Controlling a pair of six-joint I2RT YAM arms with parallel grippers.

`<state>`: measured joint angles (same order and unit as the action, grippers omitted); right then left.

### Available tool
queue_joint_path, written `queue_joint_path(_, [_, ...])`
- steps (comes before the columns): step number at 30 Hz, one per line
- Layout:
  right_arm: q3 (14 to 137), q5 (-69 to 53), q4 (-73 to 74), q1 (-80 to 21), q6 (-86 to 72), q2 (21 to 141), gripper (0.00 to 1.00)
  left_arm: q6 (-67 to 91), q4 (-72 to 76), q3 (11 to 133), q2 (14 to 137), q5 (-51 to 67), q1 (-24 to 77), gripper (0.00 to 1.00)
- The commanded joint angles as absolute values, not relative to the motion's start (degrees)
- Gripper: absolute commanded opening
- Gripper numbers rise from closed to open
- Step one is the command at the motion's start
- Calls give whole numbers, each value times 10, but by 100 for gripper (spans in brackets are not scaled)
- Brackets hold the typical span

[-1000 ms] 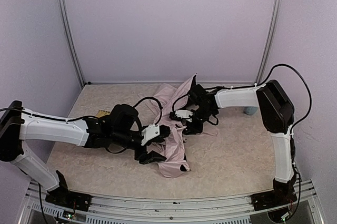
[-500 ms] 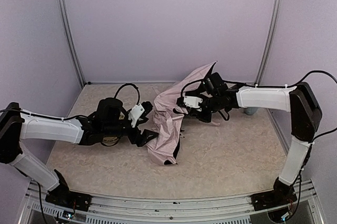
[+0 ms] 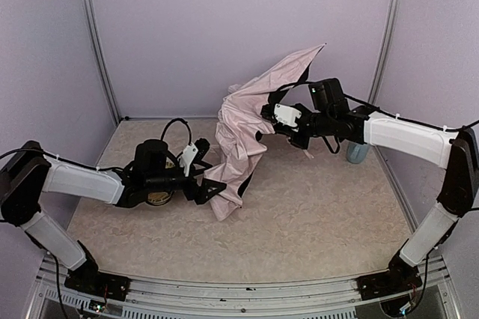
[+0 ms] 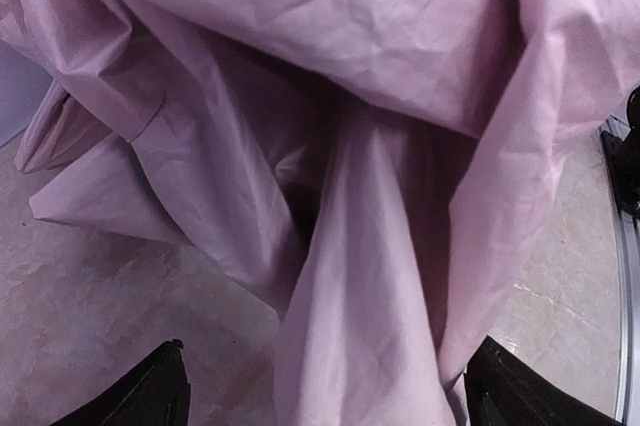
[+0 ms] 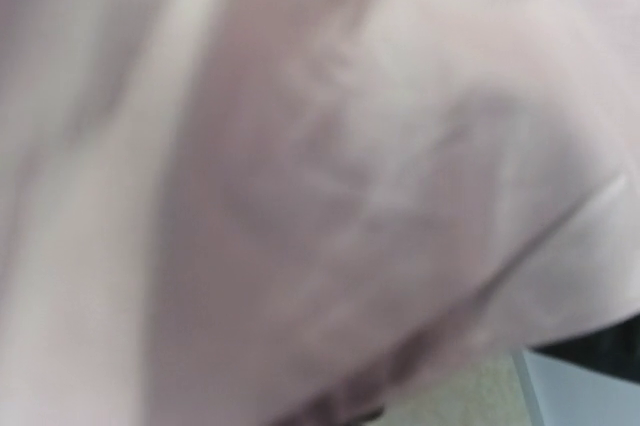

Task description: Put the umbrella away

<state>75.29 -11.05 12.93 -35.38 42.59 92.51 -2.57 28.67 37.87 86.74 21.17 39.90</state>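
Observation:
The pale pink umbrella [image 3: 239, 132] hangs half-folded in the air above the middle of the table, and its lower tip touches the tabletop. My right gripper [image 3: 265, 112] is at its upper part and holds it up, shut on it. The right wrist view shows mostly blurred pink umbrella fabric [image 5: 300, 166], which hides the fingers. My left gripper [image 3: 210, 183] stands open at the lower left of the drooping fabric. In the left wrist view a fold of the umbrella [image 4: 380, 146] hangs between the two wide-apart black fingertips [image 4: 165, 386], not pinched.
A yellow woven tray [image 3: 159, 198] lies partly under my left arm. A grey-blue cup [image 3: 357, 153] stands at the back right near a metal post [image 3: 384, 42]. Purple walls enclose the table on three sides.
My right arm has raised the umbrella off the table, up and to the right. My left gripper has opened wider and drawn back to the left, below the hanging fabric.

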Motion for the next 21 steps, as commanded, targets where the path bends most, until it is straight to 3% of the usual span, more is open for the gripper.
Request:
queue_joint_path(1, [787, -147, 126, -350, 434, 899, 0, -32, 326, 382, 919, 204, 387, 89])
queue_joint_path(12, [786, -201, 161, -358, 444, 864, 0, -23, 468, 426, 1030, 236, 379, 31])
queue_joint_path(15, [771, -184, 166, -378, 452, 849, 0, -19, 478, 472, 1071, 244, 373, 24])
queue_joint_path(21, [731, -178, 189, -418, 463, 804, 0, -15, 533, 524, 1122, 261, 366, 24])
